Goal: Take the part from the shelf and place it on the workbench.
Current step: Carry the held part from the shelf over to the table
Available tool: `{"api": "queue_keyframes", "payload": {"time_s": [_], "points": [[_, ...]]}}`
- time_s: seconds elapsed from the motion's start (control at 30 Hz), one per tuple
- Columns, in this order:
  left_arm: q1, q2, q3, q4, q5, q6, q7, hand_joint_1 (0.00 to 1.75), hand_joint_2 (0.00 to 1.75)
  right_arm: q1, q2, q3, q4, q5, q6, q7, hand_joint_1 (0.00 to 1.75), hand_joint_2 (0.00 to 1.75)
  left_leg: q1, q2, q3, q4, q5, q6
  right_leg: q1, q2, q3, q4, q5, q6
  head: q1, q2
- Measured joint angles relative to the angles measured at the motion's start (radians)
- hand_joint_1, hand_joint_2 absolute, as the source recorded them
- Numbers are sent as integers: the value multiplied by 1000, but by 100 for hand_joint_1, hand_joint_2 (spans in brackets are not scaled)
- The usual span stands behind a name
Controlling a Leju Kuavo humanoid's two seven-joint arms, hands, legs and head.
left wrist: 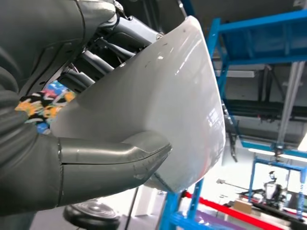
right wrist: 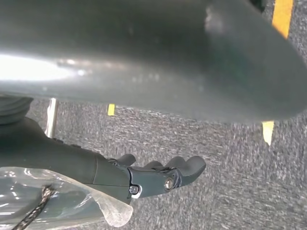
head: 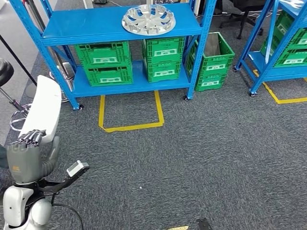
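Note:
The part is a curved white shell [head: 41,110], held upright at the far left of the head view, away from the blue shelf [head: 108,25]. My left hand [head: 28,152] grips its lower end, dark fingers hooked over the edge and the thumb beside it. In the left wrist view the white shell [left wrist: 163,96] lies across my left hand [left wrist: 36,158], with the thick thumb pressed on its glossy face. My right hand [right wrist: 159,175] hangs over the grey carpet with its fingers stretched out and nothing in them.
A silver wheel cover [head: 148,19] lies on the shelf's top board, with green crates [head: 105,61] below. A yellow taped square [head: 130,112] marks the carpet before the shelf. A second blue shelf [head: 278,52] stands at right, and a black stool [head: 5,72] at left.

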Motion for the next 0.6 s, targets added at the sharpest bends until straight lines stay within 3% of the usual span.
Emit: {"api": "queue_keyframes", "payload": {"time_s": [0.07,0.37,0.6], "points": [[0,-2,3,0,0,0,0,175,175,0,0,0,0,1,0,3,0,0,0,0,-2,-3,1,-1,0,0,-3,-1,1,-4,1,0],[0,-5,8,1,1,0,1,175,175,0,0,1,0,2,0,8,0,0,-7,0,-12,-2,12,15,-7,0,-9,-9,18,20,0,0],[0,-5,9,2,-7,0,8,175,175,0,0,2,0,1,3,6,0,0,-7,0,-15,-2,18,15,-7,0,-13,-8,22,23,0,0]]}}
